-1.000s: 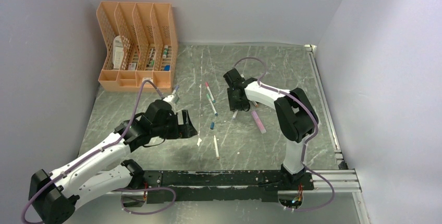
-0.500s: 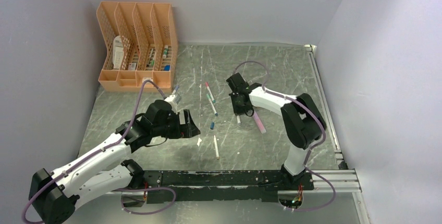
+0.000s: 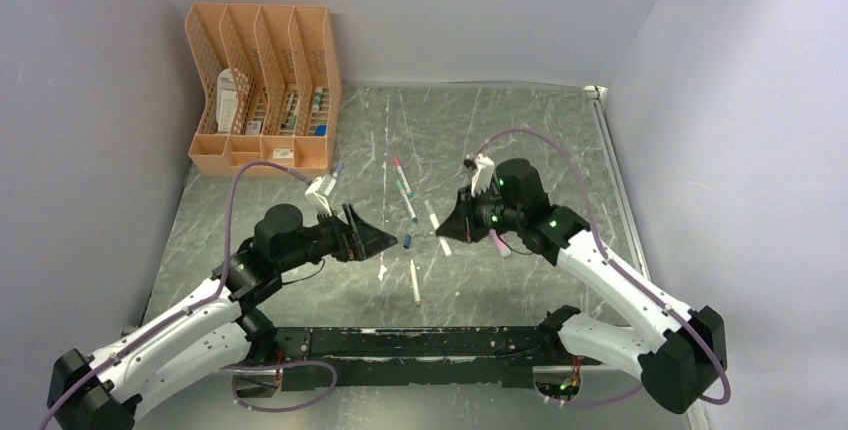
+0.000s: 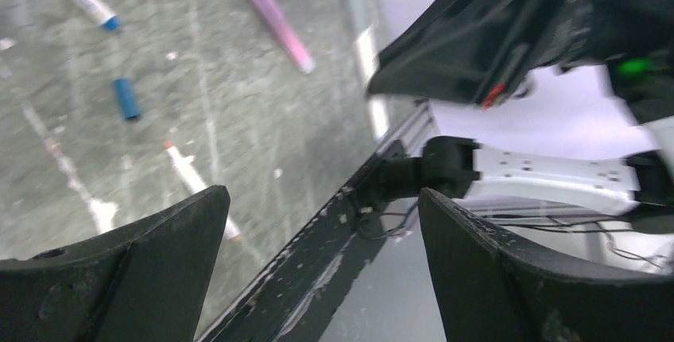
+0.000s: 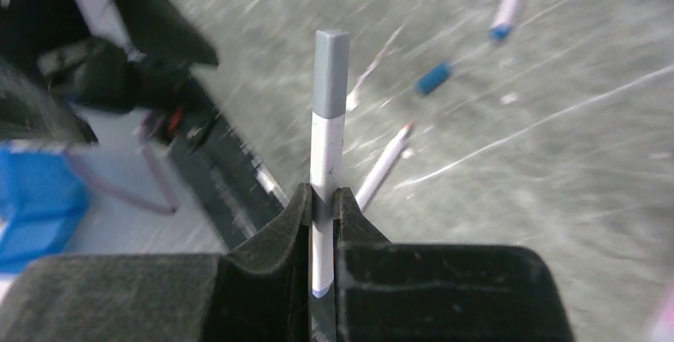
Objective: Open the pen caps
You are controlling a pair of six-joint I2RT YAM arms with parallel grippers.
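My right gripper (image 5: 322,199) (image 3: 446,233) is shut on a white pen (image 5: 326,159) (image 3: 436,222), held off the table. The pen's grey cap (image 5: 331,71) sticks out beyond the fingertips and is still on the barrel. Facing it, my left gripper (image 3: 385,242) (image 4: 318,223) hangs open with nothing between its fingers, a short gap away. A loose blue cap (image 3: 407,241) (image 5: 433,78) (image 4: 125,98) lies on the table below the two grippers. Beside it lies an uncapped white pen (image 3: 415,282) (image 4: 195,179) (image 5: 381,169).
Two capped pens (image 3: 403,188) lie behind the grippers. A pink marker (image 3: 497,240) (image 4: 282,28) rests under my right arm. An orange file rack (image 3: 262,85) stands at the back left. A black rail (image 3: 430,342) runs along the near edge.
My right gripper has shut on the white pen, lifted it off the table and swung left and nearer. My left gripper has moved right toward it, still open.
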